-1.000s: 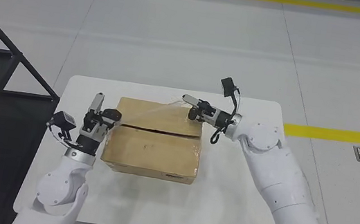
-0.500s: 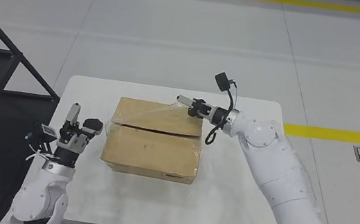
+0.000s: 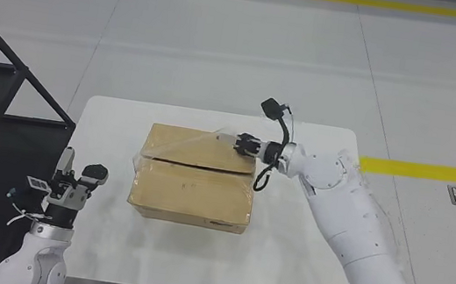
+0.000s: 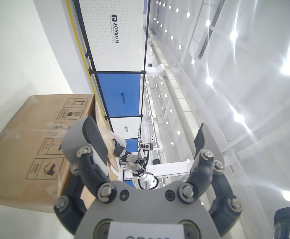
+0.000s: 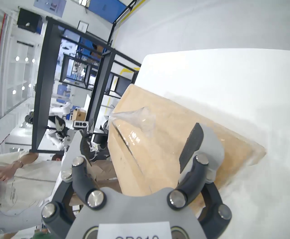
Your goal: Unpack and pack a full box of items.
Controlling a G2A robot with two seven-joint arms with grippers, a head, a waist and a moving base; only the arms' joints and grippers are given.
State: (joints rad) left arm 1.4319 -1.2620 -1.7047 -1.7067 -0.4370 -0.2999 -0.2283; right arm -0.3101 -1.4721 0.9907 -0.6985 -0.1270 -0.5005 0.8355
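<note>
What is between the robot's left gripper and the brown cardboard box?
Only bare white table, seen in the top view. The open left gripper sits apart from the brown cardboard box.

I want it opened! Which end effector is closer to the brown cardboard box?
Right. The right end effector is over the brown cardboard box, at its far edge; the left end effector is apart beside it.

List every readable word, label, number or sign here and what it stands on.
On the cardboard box, side face: handling pictograms, one a pair of upward arrows; no words legible.
On the white wall panel: dark brand lettering, not quoted here.
On the blue panel: a white logo, too small to read.
On the left gripper and right gripper: labels cut off at the picture edge.
</note>
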